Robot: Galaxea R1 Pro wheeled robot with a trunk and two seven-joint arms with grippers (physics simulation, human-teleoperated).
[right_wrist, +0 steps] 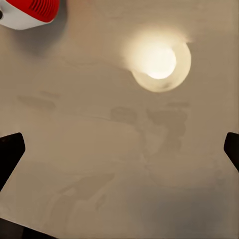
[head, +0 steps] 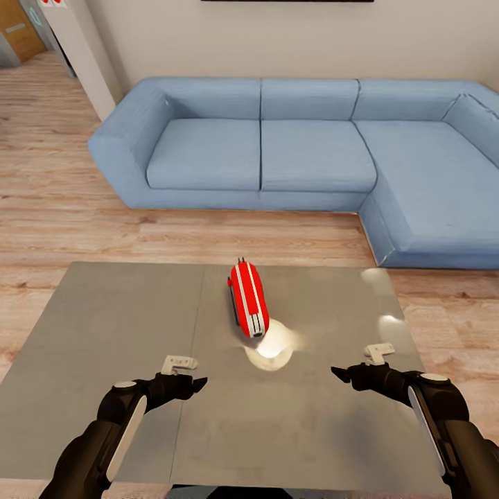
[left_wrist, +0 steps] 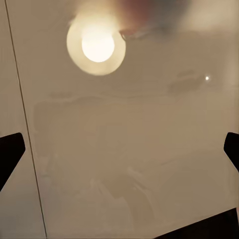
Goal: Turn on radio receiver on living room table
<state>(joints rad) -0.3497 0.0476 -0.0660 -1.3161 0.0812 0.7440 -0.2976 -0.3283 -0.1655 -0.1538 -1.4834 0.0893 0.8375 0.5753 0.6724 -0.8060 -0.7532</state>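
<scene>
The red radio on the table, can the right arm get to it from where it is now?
Probably yes: the radio stands ahead of the open right end effector, with bare table top between them.

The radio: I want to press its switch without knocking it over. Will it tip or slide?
Likely tippy: the radio stands on its narrow edge. The table looks glossy, so it may slide when pushed.

Red radio receiver [head: 248, 298] with white stripes, glossy grey-brown table [head: 111, 333], blue sofa [head: 312, 149], light wood floor [head: 62, 201].
</scene>
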